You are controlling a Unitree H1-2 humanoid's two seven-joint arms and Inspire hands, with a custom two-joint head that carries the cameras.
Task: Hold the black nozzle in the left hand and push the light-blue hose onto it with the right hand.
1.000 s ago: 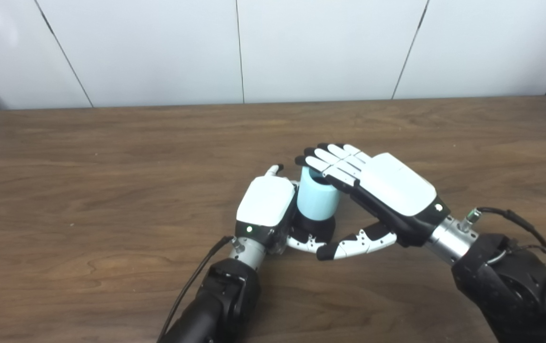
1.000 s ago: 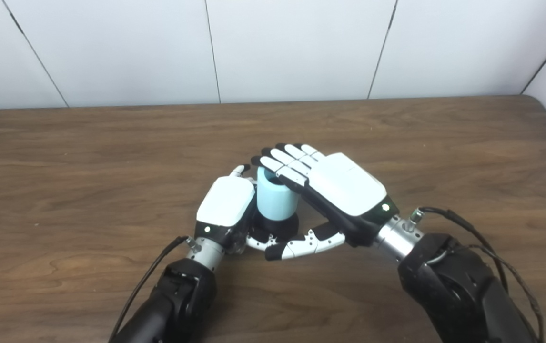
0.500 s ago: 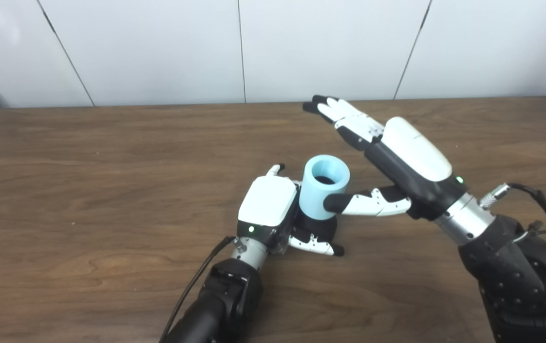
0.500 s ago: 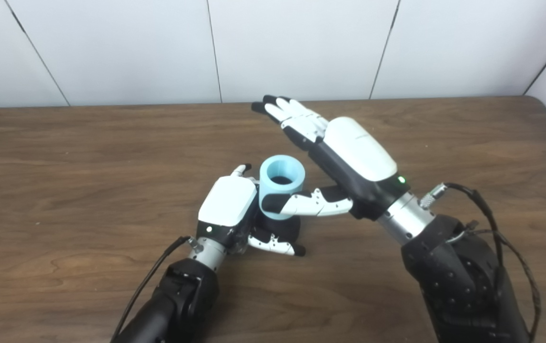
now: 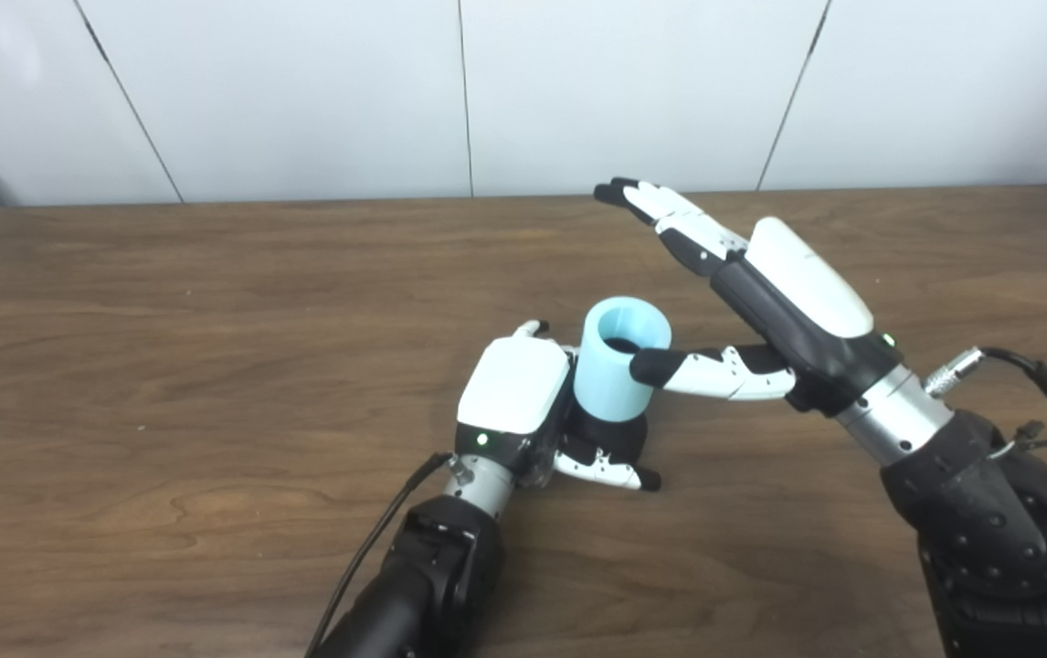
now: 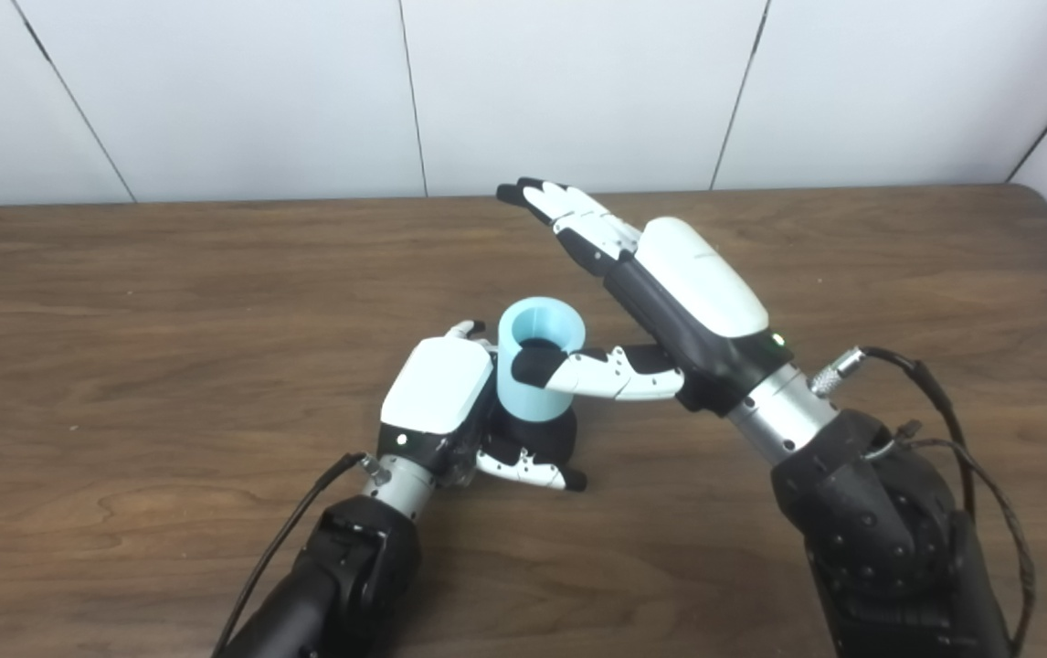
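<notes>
A: Where is the light-blue hose?

B: It stands upright near the middle of the desk, its open end facing up, seated on the black nozzle, which shows as a dark base beneath it.

A: And the left hand?

B: It is wrapped around the nozzle at desk level, fingers curled behind it and the thumb crossing the front. The back of the hand presses right beside the hose.

A: What about the right hand?

B: It holds nothing. It is raised above and to the right of the hose, fingers stretched out straight toward the back wall. Its thumb reaches sideways, the tip at the hose's rim; whether it touches I cannot tell.
</notes>
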